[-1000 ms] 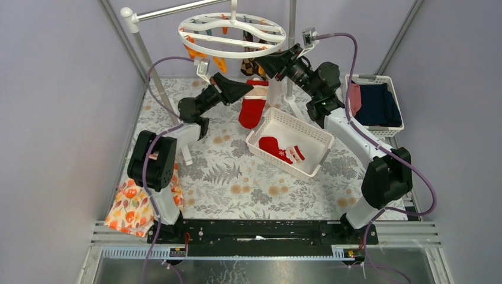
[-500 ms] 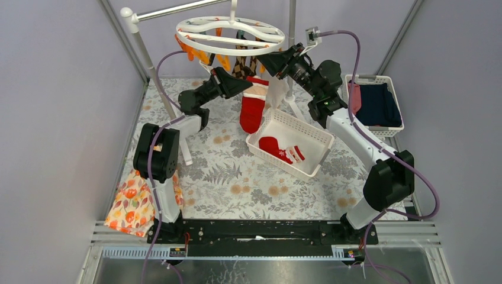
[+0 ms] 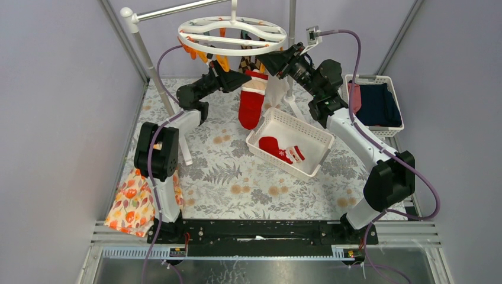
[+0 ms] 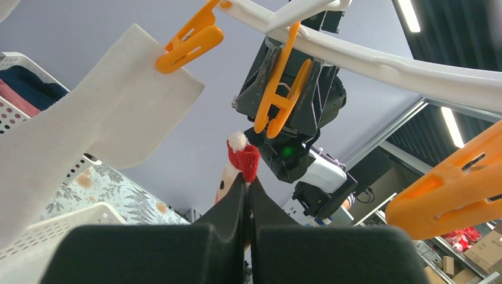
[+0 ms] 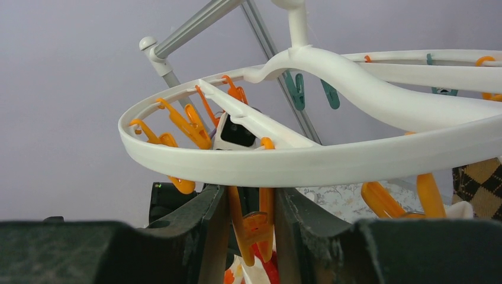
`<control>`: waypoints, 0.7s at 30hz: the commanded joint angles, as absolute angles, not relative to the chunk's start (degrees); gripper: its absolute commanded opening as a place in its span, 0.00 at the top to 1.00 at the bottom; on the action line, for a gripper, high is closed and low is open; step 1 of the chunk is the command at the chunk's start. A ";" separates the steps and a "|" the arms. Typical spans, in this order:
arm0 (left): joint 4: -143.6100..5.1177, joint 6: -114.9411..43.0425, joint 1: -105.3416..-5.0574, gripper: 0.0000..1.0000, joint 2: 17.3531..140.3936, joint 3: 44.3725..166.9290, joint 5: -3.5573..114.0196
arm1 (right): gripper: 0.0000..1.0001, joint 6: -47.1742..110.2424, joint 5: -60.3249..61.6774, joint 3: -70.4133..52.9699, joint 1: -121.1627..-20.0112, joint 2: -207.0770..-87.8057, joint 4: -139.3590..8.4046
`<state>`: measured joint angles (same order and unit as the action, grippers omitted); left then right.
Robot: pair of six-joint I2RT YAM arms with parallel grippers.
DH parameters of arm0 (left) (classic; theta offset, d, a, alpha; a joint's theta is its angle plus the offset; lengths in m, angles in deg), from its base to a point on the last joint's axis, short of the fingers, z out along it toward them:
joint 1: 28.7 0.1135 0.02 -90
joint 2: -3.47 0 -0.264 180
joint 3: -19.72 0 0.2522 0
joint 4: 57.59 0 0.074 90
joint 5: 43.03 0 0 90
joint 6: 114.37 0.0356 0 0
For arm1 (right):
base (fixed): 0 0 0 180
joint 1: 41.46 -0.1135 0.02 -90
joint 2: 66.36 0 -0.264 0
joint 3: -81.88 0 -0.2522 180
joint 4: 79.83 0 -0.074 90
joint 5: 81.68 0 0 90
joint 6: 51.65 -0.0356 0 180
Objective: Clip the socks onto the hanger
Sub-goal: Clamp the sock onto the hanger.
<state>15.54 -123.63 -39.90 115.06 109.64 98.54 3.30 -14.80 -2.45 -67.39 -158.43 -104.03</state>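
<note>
The white ring hanger [image 3: 232,35] hangs at the back, with orange clothespins on its rim. My left gripper [image 3: 241,80] is shut on the cuff of a red sock [image 3: 251,105] and holds it up just under the ring. In the left wrist view only a red tip [image 4: 244,160] shows above the closed fingers [image 4: 234,204]. My right gripper [image 5: 251,213] is closed around an orange clothespin [image 5: 254,228] under the rim [image 5: 308,163]. An argyle sock [image 5: 479,183] and a whitish sock [image 4: 106,118] hang clipped. Another red sock [image 3: 277,148] lies in the basket.
A white slatted basket [image 3: 308,127] stands mid-table under the right arm. A second basket [image 3: 379,103] with navy and pink clothes is at the right. An orange floral cloth [image 3: 133,204] lies front left. Grey stand poles [image 3: 151,65] rise at the back.
My left gripper has lifted the red sock up and back toward the ring and the right gripper. The ring has swayed slightly. The right gripper stays at the clothespin.
</note>
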 commanded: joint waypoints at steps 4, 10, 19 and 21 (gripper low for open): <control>21.64 -125.41 -40.82 1.00 116.00 112.55 100.29 | 1.00 2.65 -15.08 0.90 -67.82 -156.79 -104.97; 21.62 -125.88 -41.33 1.00 116.24 113.73 100.07 | 1.00 3.10 -14.90 0.57 -67.78 -156.54 -104.78; 21.65 -126.01 -41.31 1.00 116.40 113.92 99.40 | 1.00 3.07 -15.31 0.72 -67.78 -156.80 -104.58; 21.72 -126.22 -41.36 1.00 116.65 114.29 99.20 | 1.00 2.95 -15.45 0.72 -67.82 -156.80 -104.57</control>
